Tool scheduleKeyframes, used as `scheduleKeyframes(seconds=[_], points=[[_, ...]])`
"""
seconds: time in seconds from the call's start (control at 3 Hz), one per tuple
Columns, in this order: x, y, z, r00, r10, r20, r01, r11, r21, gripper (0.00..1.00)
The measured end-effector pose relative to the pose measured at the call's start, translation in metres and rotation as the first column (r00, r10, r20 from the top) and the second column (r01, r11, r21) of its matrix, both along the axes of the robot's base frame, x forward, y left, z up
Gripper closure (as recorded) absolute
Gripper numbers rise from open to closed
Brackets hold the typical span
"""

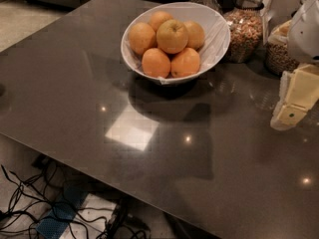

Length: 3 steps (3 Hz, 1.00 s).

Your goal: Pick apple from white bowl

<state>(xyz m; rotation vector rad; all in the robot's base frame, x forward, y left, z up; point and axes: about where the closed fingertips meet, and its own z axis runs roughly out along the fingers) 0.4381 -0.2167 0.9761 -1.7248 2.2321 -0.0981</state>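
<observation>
The apple [172,35], yellowish-golden with a dark stem dimple, sits on top of the fruit pile in the white bowl [218,36]. Several brighter oranges [155,62] lie around and beneath it. The bowl stands at the back middle of the dark table [89,93]. My gripper [288,114], cream-coloured under a white arm, hangs at the right edge of the view. It is well to the right of the bowl, nearer to me, and apart from the fruit.
Two glass jars, one of nuts [244,31] and one of grains [278,56], stand right behind the bowl on its right, close to my arm. The table's front edge runs diagonally; below it, cables [45,203] lie on the floor.
</observation>
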Motion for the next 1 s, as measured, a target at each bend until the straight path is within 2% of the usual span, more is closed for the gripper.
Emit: scheduleKeyframes(seconds=[0.33,0.67,1.0], points=[[0.000,0.000,0.000,1.0000,0.000,0.000,0.000,1.000,0.000,0.00],[0.011,0.008,0.000,0.9993,0.033,0.020,-0.034,0.998,0.058,0.00],[0.031,0.033,0.008,0.9920,0.099,0.078,-0.110,0.981,0.159,0.00]])
